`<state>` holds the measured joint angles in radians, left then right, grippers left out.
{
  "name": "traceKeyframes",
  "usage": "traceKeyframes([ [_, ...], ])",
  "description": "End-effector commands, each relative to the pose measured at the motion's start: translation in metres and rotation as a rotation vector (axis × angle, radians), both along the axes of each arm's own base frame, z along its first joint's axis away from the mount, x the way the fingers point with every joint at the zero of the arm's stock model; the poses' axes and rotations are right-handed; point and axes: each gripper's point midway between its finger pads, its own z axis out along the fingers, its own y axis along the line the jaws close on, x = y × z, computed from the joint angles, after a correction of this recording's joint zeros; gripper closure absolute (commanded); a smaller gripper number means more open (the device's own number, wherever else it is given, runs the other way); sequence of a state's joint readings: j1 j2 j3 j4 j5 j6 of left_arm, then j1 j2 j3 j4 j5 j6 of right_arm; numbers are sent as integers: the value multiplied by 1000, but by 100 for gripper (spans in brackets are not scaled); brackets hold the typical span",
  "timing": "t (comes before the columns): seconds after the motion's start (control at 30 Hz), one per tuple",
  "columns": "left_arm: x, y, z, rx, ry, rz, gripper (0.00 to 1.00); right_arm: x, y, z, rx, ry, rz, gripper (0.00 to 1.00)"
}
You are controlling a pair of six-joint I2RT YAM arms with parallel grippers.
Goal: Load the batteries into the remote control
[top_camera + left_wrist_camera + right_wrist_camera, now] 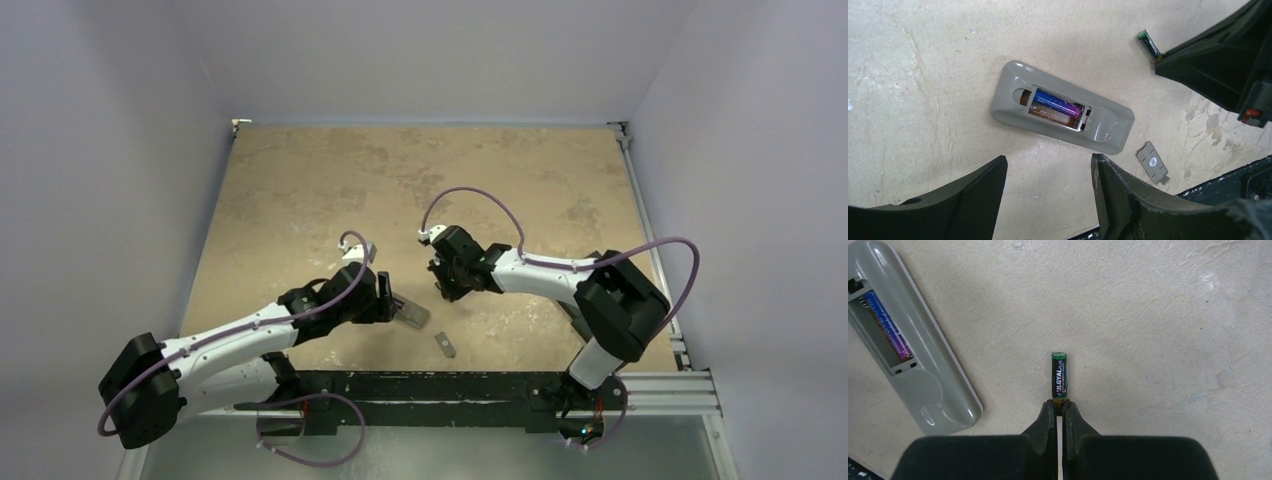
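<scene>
**One battery seated, one in the right pincer**

Nearest the arm bases, a small flat grey cover piece lies loose on the table, just beside the remote control. The left gripper hovers over the remote's near side, its two fingers standing well apart with nothing between them.

The remote lies face down, grey underside up, with its battery recess uncovered. A purple battery sits lengthwise in one bay of the recess. The bay alongside shows a brownish sheen in the left wrist view but looks bare, with a spring at its end, in the right wrist view. It is probably unfilled.

Farther out, apart from the remote, the right gripper has its fingertips pressed together on the brassy end of the dark battery. The battery's green-rimmed end points straight away from the fingers. Whether the battery rests on the table cannot be told.
</scene>
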<state>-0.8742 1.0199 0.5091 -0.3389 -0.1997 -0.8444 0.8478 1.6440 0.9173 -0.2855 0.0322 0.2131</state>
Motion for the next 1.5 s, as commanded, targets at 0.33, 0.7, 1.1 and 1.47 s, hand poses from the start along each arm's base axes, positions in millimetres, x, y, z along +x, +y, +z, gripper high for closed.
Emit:
traceKeyframes([
  [0.33, 22, 26, 37, -41, -148, 123, 34, -21, 28, 57, 80, -32, 71, 100],
  [0.7, 19, 38, 41, -91, -171, 165, 32, -34, 69, 67, 73, -32, 159, 100],
  [1.1, 12, 52, 47, -97, -178, 204, 31, -40, 96, 60, 53, -2, 201, 100],
  [1.47, 11, 51, 51, -120, -179, 213, 31, -43, 104, 47, 23, 15, 211, 100],
])
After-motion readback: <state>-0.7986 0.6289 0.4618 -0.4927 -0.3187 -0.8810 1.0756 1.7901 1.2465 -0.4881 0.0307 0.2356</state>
